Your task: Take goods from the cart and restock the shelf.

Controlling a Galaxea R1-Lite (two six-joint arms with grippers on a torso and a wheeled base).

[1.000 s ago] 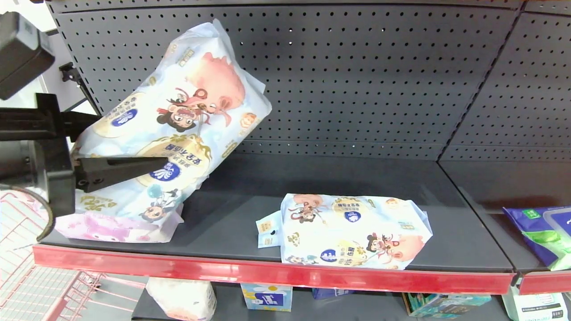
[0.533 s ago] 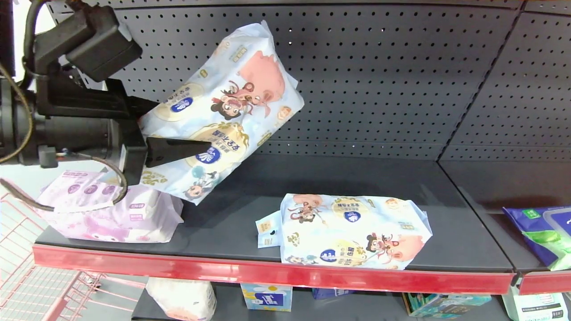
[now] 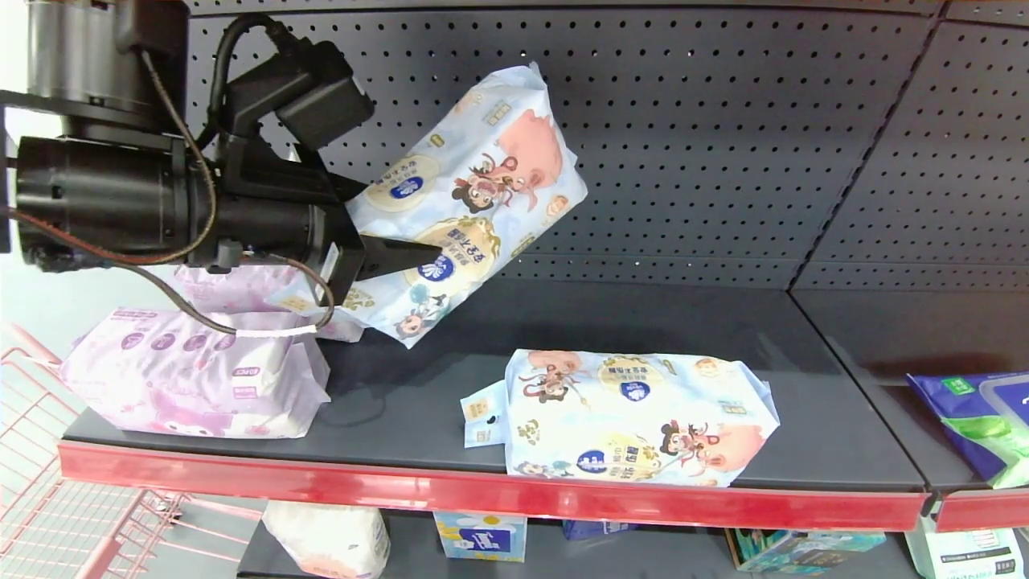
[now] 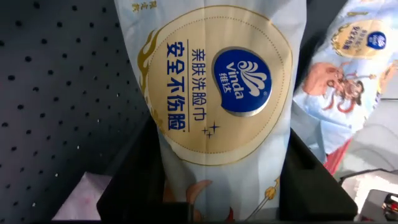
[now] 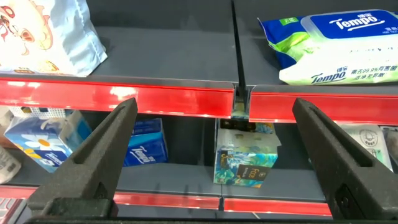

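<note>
Since the earlier frame, we have swung our left hand (image 3: 398,229) w/ the tissue pack (image 3: 474,193) to the right, further in over the shelf (image 3: 643,322). That hand is clamped across the pack's lower half; pack hangs tilted, clear of the shelf, near the pegboard (image 3: 723,145). Our right hand (image 5: 214,106) faces the shelf's front edge, jaws wide apart, empty. We judge the pack light, soft, slick film wrap: grip mid-body, moderate force, avoid corners.

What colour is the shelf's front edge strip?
The strip is red, clearest in the head view.
</note>
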